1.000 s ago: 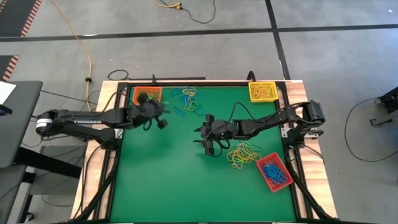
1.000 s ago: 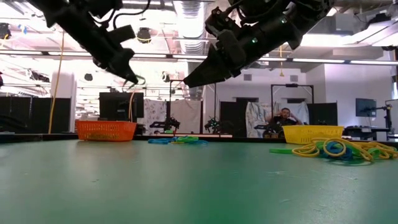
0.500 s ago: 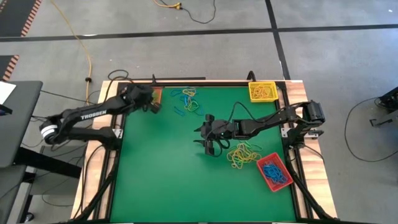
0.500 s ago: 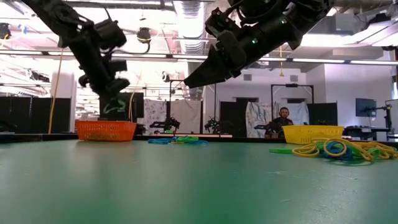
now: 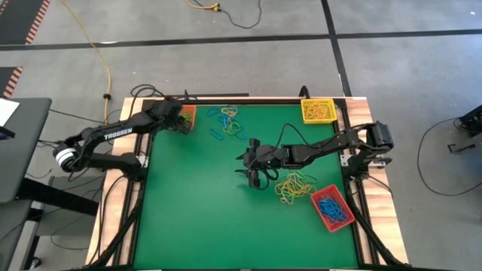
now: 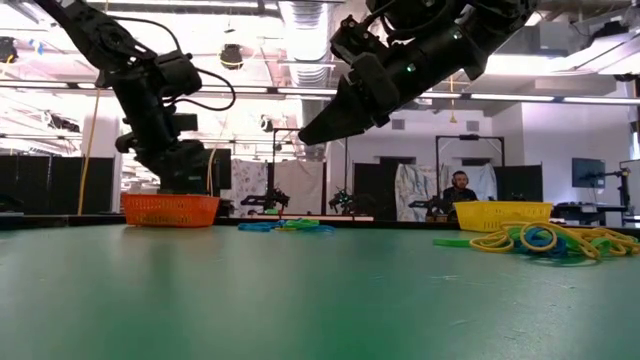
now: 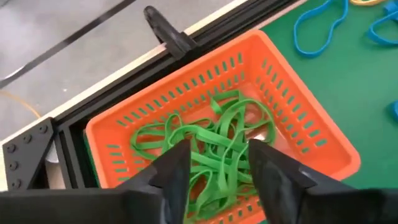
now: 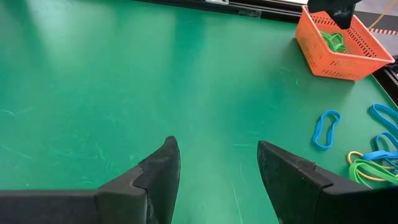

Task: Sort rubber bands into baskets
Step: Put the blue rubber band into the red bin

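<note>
Left claw hangs right over the orange basket at the far left corner of the green worktop, fingers apart, nothing clamped; green rubber bands lie piled in that basket. Right claw hovers above mid-worktop, fingers wide apart and empty. Loose mixed bands lie just beside the orange basket; a mostly yellow pile sits near the red basket, which holds blue bands. Yellow basket is at the far right corner.
</note>
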